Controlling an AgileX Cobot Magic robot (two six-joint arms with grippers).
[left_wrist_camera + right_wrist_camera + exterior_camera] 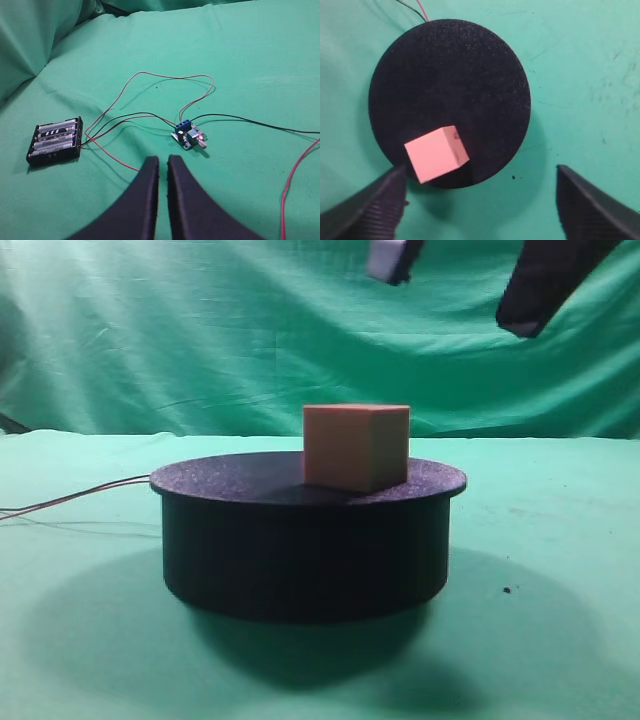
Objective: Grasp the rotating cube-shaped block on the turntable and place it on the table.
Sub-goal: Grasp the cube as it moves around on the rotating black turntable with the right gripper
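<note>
The salmon-pink cube-shaped block point(356, 446) stands on the black turntable point(240, 540), right of the disc's middle. In the right wrist view the block point(436, 154) sits near the lower left edge of the turntable point(455, 75). My right gripper point(480, 172) is open and empty, high above the disc, with its left finger close to the block's side and its right finger over the green table point(580, 75). In the exterior view only dark parts of it point(548, 285) show at the top right. My left gripper point(163, 161) is shut and empty above the table point(250, 60), away from the turntable.
Thin wires point(70, 502) run left from the turntable. In the left wrist view a black battery holder point(55, 141), a small blue circuit board point(188, 135) and looping red and black wires point(150, 77) lie on the cloth. A green backdrop point(200, 330) hangs behind.
</note>
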